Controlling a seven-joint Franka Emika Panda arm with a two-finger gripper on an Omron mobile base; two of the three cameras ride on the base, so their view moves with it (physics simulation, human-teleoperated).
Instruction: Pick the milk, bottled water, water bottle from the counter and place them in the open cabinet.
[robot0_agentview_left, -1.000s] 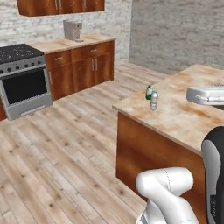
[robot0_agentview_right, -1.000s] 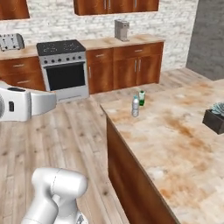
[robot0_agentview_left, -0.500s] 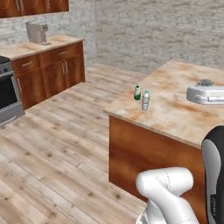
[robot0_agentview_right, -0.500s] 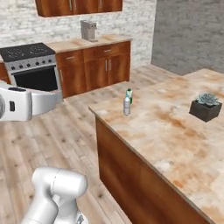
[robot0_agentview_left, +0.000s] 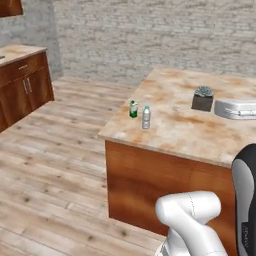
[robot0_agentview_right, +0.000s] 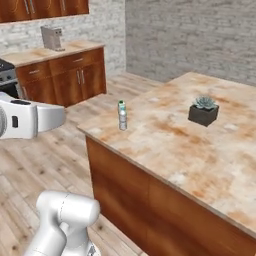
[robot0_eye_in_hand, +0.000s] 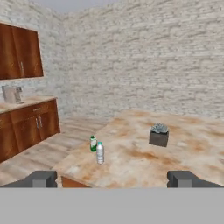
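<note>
From the hand view I read the gripper (robot0_eye_in_hand: 112, 179) with its two dark fingertips (robot0_eye_in_hand: 42, 178) set wide apart at the bottom of the frame, nothing between them, and held back from the counter (robot0_eye_in_hand: 131, 164) without contact. Ahead of the gripper, the bottled water (robot0_eye_in_hand: 100, 153) stands upright near the counter's near-left corner, blue cap up. The milk (robot0_eye_in_hand: 93, 143) stands upright just beside it, on the side closer to the left edge and slightly farther back; I cannot tell whether the two touch. In the left base view the bottled water (robot0_agentview_left: 146, 117) and the milk (robot0_agentview_left: 133, 109) sit close to the counter's (robot0_agentview_left: 175, 130) left edge, near the front corner. In the right base view the bottled water (robot0_agentview_right: 122, 119) largely covers the carton behind it, both near the left corner of the counter (robot0_agentview_right: 165, 145). A small potted plant (robot0_eye_in_hand: 159, 134) in a dark square pot stands well apart from them, toward the middle of the top; I also see it in the left base view (robot0_agentview_left: 203, 98) and the right base view (robot0_agentview_right: 203, 110). My own silver gripper shows near the right edge in the left base view, just beside the plant. Low wooden cupboards (robot0_agentview_right: 62, 75) line the far wall, carrying a grey machine (robot0_agentview_right: 52, 38).
</note>
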